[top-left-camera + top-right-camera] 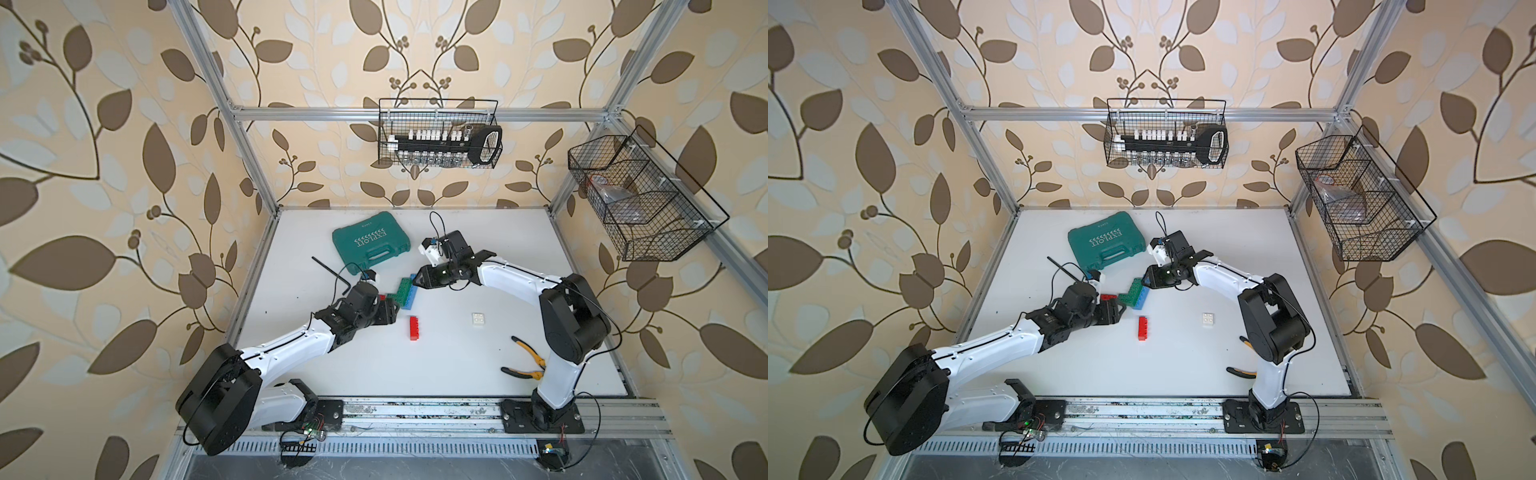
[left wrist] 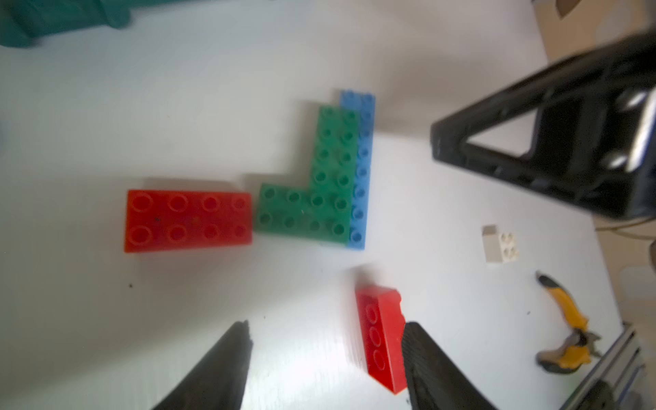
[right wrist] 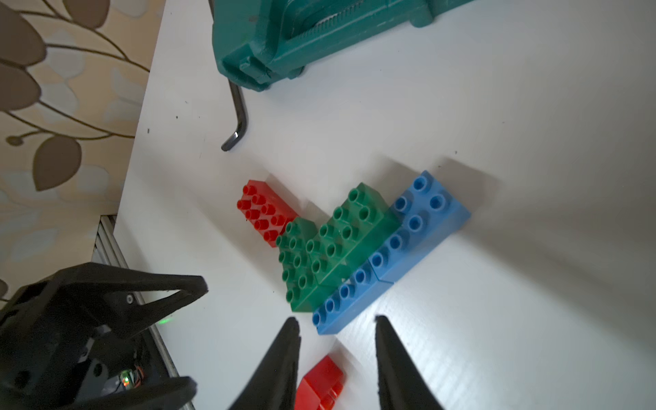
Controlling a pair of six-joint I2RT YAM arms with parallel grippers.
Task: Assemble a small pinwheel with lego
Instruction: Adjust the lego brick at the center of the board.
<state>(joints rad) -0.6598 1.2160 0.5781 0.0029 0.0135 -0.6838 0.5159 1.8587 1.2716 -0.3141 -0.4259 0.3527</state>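
Note:
The lego cluster lies mid-table in both top views. Two green bricks [image 1: 400,290] [image 2: 319,191] form an L on a line of two blue bricks [image 1: 409,300] [image 3: 390,262]. One red brick [image 2: 188,220] [image 3: 262,209] lies against the end of the green L. A second red brick [image 1: 414,328] [image 2: 381,340] lies apart on its side. The white brick [image 1: 478,320] [image 2: 500,245] stands alone to the right. My left gripper [image 1: 397,311] [image 2: 326,326] is open and empty just in front of the cluster. My right gripper [image 1: 412,280] [image 3: 335,323] is open and empty at the blue line's end.
A teal case [image 1: 372,247] [image 3: 319,35] lies at the back, a black hex key [image 1: 332,272] [image 3: 238,113] beside it. Yellow-handled pliers [image 1: 528,359] [image 2: 568,330] lie by the right arm's base. Wire baskets [image 1: 438,133] hang on the frame.

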